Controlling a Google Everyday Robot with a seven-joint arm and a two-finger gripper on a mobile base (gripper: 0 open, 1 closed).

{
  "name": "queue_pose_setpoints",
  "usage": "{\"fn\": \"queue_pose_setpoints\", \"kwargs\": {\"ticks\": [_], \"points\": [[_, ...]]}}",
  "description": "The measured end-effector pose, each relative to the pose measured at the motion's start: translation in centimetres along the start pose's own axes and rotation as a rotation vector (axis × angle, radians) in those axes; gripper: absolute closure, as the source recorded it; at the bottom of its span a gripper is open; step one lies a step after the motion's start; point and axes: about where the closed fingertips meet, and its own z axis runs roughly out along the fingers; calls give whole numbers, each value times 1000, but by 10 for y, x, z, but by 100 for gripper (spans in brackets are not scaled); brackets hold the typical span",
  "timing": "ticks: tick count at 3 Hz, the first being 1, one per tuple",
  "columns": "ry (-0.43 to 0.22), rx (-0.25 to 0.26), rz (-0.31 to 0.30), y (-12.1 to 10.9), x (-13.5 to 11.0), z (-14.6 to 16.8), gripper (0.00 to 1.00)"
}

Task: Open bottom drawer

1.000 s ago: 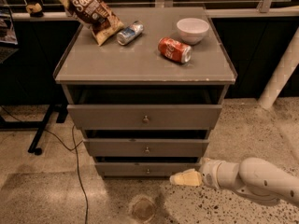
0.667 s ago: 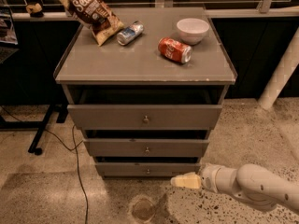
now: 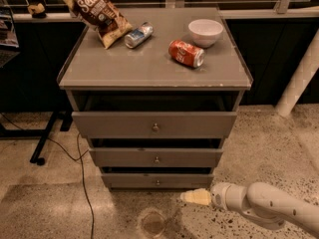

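The bottom drawer (image 3: 157, 181) is the lowest, narrowest grey front of the cabinet, with a small round metal knob (image 3: 157, 182) at its centre. Above it are a mid-sized drawer (image 3: 156, 158) and the tallest top drawer (image 3: 154, 124). My gripper (image 3: 189, 197), cream-tipped on a white arm, hovers low over the floor just below and right of the bottom drawer's knob, apart from it.
On the cabinet top (image 3: 149, 63) lie a chip bag (image 3: 94, 11), a silver-blue can (image 3: 138, 35), a red soda can (image 3: 186, 53) and a white bowl (image 3: 205, 32). A black cable (image 3: 82, 173) runs across the floor at left. A round floor mark (image 3: 152, 223) lies in front. A white pole (image 3: 299, 81) stands at right.
My gripper has moved a little lower, still below the bottom drawer's front. The drawers and the things on top have not moved.
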Motion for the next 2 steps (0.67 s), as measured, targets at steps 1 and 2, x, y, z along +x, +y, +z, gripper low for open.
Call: {"fn": "queue_pose_setpoints", "kwargs": {"ticks": [1,2], "points": [[7,-13,42,-9,10,11,18],[7,-14,43,-9,10,12,41]]}}
